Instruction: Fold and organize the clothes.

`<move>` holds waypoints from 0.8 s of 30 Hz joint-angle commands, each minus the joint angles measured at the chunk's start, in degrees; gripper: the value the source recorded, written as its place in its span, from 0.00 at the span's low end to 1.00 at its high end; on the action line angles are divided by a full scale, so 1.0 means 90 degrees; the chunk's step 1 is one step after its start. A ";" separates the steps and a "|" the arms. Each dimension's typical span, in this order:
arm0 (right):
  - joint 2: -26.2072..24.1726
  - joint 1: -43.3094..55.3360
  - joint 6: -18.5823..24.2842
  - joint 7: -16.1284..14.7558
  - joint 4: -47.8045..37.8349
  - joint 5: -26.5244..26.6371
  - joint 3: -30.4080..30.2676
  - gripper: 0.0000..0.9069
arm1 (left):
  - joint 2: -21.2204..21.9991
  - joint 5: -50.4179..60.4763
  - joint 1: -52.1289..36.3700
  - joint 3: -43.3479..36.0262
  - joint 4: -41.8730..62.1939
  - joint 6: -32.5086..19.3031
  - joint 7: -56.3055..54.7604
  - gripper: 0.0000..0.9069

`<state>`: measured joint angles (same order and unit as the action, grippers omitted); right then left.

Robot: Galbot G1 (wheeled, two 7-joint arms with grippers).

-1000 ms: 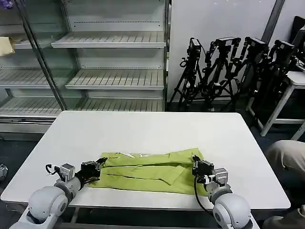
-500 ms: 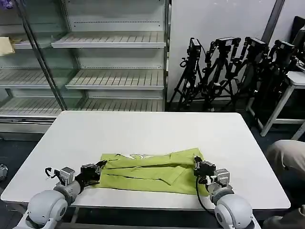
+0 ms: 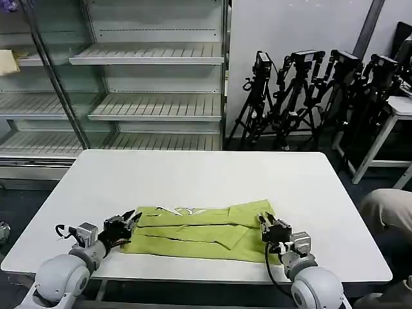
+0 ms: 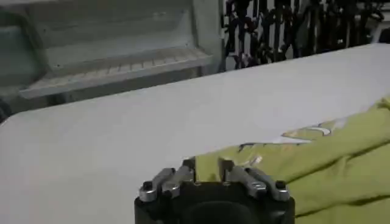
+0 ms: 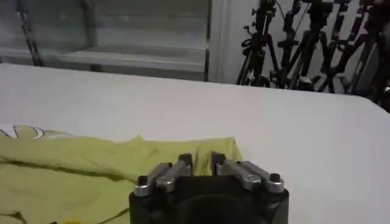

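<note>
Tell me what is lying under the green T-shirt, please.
The T-shirt, folded into a band, lies directly on the white table. The left claw and right claw sit at its ends. Whether anything is beneath the fabric cannot be seen.

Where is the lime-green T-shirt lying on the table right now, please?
In the head view the T-shirt lies partly folded near the white table's front edge, between the left end effector and right end effector.

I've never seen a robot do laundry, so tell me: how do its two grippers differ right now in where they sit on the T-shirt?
The left gripper is at the T-shirt's left end, near the far corner; the right gripper is at the right end. The left gripper lies past the cloth's edge, over the table; the right gripper sits over the fabric. Both are low at the near side, fingers slightly apart.
</note>
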<state>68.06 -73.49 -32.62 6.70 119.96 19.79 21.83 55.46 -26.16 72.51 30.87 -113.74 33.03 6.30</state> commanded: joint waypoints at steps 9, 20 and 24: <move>0.0064 -0.0661 0.0146 -0.0381 0.0623 -0.0366 0.0607 1.00 | 0.0785 -0.1501 0.0415 0.0028 -0.0562 0.0008 -0.1866 1.00; 0.0063 -0.0734 0.0173 -0.0442 0.0666 -0.0396 0.0665 1.00 | 0.1107 -0.1428 0.0474 -0.0087 -0.0212 0.0006 -0.2016 1.00; 0.0067 -0.0794 0.0199 -0.0459 0.0658 -0.0427 0.0699 1.00 | 0.1236 -0.1426 0.0493 -0.0119 -0.0078 0.0002 -0.2047 0.02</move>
<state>68.59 -79.54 -30.96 2.92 125.20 16.42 27.45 63.68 -37.17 76.38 30.20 -116.45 33.09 -9.00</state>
